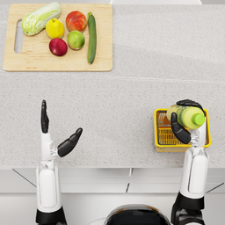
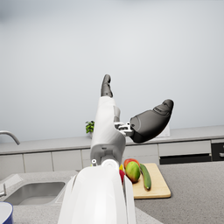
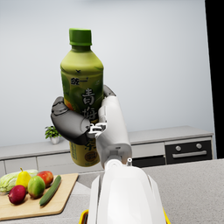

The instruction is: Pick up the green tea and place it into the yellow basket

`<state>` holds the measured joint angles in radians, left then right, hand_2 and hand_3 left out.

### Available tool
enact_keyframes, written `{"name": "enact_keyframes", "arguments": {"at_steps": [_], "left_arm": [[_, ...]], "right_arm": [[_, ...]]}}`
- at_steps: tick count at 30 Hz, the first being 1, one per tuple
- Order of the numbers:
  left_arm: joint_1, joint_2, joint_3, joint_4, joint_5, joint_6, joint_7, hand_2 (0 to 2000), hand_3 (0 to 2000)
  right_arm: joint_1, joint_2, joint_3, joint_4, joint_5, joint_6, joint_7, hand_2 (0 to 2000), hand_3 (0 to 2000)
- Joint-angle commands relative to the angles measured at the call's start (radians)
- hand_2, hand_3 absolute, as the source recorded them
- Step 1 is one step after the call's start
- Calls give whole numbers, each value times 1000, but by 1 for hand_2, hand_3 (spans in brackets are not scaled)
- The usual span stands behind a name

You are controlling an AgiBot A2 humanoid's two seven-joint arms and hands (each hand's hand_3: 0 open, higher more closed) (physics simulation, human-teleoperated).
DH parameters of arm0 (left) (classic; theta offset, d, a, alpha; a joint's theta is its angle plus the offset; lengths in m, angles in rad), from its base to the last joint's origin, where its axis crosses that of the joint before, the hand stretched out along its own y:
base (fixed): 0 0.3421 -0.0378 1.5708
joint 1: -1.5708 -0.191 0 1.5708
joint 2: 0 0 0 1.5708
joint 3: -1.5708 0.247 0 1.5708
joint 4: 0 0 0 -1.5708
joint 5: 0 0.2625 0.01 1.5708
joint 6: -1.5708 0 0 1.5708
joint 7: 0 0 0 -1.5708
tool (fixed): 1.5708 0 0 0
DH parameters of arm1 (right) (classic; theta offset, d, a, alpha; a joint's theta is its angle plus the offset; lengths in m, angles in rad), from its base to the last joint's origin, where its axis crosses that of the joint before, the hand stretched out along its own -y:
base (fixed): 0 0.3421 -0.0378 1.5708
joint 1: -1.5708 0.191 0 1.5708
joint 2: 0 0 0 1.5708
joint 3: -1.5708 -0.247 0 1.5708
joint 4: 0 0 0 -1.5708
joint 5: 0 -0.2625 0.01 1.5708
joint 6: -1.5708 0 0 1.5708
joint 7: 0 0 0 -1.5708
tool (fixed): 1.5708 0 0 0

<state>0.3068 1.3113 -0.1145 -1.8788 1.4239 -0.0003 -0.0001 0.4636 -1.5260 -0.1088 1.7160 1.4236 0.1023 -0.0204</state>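
Note:
My right hand [image 1: 182,125] grips the green tea bottle [image 1: 188,116], green cap up, directly above the yellow basket [image 1: 160,137] at the counter's right front. In the right wrist view the bottle [image 3: 82,87] stands upright in the dark fingers [image 3: 68,124], clear of the basket, whose yellow rim [image 3: 84,215] shows just below the forearm. My left hand [image 1: 55,132] is raised over the counter's left front, fingers apart and holding nothing; the left wrist view shows that hand [image 2: 140,118] empty too.
A wooden cutting board [image 1: 39,59] lies at the far left with a cabbage [image 1: 40,17], a cucumber [image 1: 91,37], and several fruits [image 1: 66,33]. A sink [image 2: 33,192] shows in the left wrist view. Bare counter separates board and basket.

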Motion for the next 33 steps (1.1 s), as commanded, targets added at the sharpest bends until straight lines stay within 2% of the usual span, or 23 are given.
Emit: {"name": "enact_keyframes", "arguments": {"at_steps": [1, 2, 3, 4, 6, 8, 9, 10, 12, 13, 14, 15, 17, 20, 24, 33], "left_arm": [[10, -1, -38, 56, 0, 0, 0, 0, 0], [5, 1, -38, 58, 0, 0, 0, 0, 0], [3, 2, -39, 59, 0, 0, 0, 0, 0], [-3, 4, -45, 57, 0, 0, 0, 0, 0], [-3, 6, -51, 67, 0, 0, 0, 0, 0], [-15, 10, -55, 74, 0, 0, 0, 0, 0], [-19, 11, -59, 78, 0, 0, 0, 0, 0], [-25, 13, -62, 75, 0, 0, 0, 0, 0], [-34, 17, -53, 69, 0, 0, 0, 0, 0], [-28, 16, -48, 71, 0, 0, 0, 0, 0], [-12, 15, -35, 71, 0, 0, 0, 0, 0], [8, 12, -22, 83, 0, 0, 0, 0, 0], [90, -2, -13, 106, 0, 0, 0, 0, 0], [178, -18, -37, 162, 0, 0, 0, 0, 0], [167, -11, -71, 213, 0, 0, 0, 0, 0], [135, -2, -47, 228, 0, 0, 0, 0, 0]], "right_arm": [[-44, -10, -81, -28, 0, 28, -59, 2000, 2000], [-58, -12, -81, -43, 0, 76, -139, 2000, 2000], [-70, -13, -77, -74, 0, 109, -191, 2000, 2000], [-84, -15, -67, -81, 0, 115, -229, 2000, 2000], [-94, -16, -63, -89, 0, 145, -280, 2000, 2000], [-88, -12, -74, -114, 1, 183, -306, 2000, 2000], [-102, -15, -65, -97, 0, 202, -312, 639, 1673], [-86, -10, -84, -108, 1, 205, -321, 0, 1347], [-90, -10, -84, -95, 0, 195, -325, 0, 693], [-112, -15, -64, -56, 0, 116, -228, 0, 367], [-128, -17, -29, -9, 0, 54, -158, 0, 40], [-127, -17, 5, 15, -1, 9, -107, 0, 0], [-63, 0, 10, 19, -1, -45, -45, 0, 0], [-1, 32, -53, 21, 0, -81, -4, 0, 0], [-2, 29, -114, -19, -1, -97, 14, 0, 0], [-31, 22, -92, -45, -1, -102, 20, 0, 0]]}}
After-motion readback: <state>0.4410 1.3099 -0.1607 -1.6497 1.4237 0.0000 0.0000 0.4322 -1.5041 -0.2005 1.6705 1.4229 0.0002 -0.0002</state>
